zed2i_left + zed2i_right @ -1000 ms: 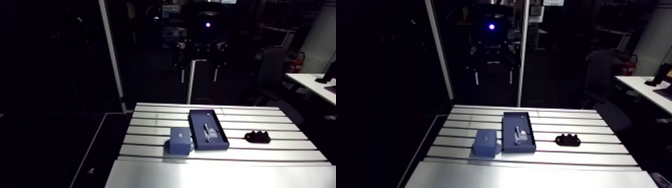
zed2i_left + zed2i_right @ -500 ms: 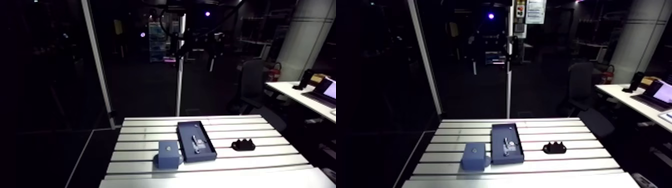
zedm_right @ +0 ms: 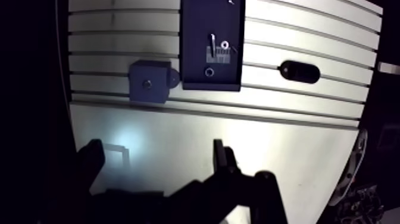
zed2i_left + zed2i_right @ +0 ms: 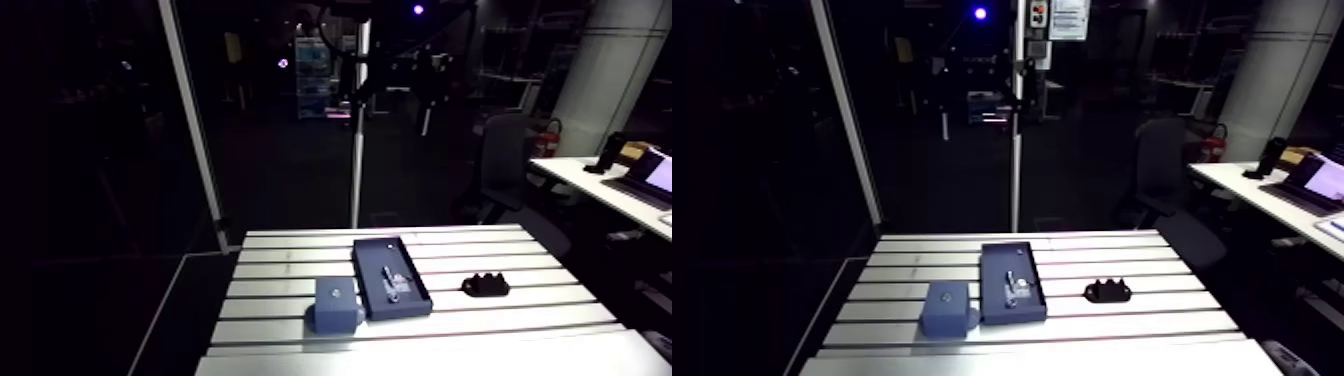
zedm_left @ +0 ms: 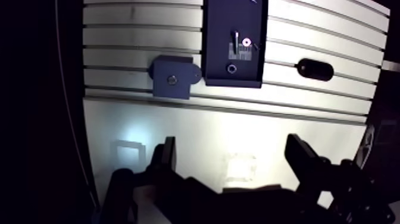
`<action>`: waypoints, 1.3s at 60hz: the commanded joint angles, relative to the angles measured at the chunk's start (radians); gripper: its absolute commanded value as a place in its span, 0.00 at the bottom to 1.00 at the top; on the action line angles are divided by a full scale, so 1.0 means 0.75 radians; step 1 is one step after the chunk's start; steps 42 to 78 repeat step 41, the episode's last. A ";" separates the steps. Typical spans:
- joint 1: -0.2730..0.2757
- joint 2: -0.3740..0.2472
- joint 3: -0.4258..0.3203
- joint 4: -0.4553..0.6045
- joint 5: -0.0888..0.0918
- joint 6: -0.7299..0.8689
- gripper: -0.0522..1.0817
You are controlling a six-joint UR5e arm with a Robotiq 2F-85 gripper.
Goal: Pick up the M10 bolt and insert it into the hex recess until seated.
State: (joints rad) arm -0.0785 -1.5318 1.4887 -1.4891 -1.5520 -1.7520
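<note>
Wrist view: end effector wide apart, empty, well apart from blue tray.

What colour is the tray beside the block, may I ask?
The tray is dark blue, clearest in the wrist view.

1. We are seeing the table shining pale silver, striped with dark parallel slots.
2. We are finding the tray showing deep navy blue.
3. We are noting the block showing a slightly lighter blue, with one small grey dot.
4. We are seeing the bolt glinting silver.
5. We are seeing the small part and the gripper both looking plain black.
</note>
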 commanded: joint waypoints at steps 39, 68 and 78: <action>0.017 0.004 0.039 -0.002 0.023 0.005 0.05; 0.017 0.004 0.039 -0.002 0.021 0.005 0.05; 0.017 0.004 0.039 -0.002 0.021 0.005 0.05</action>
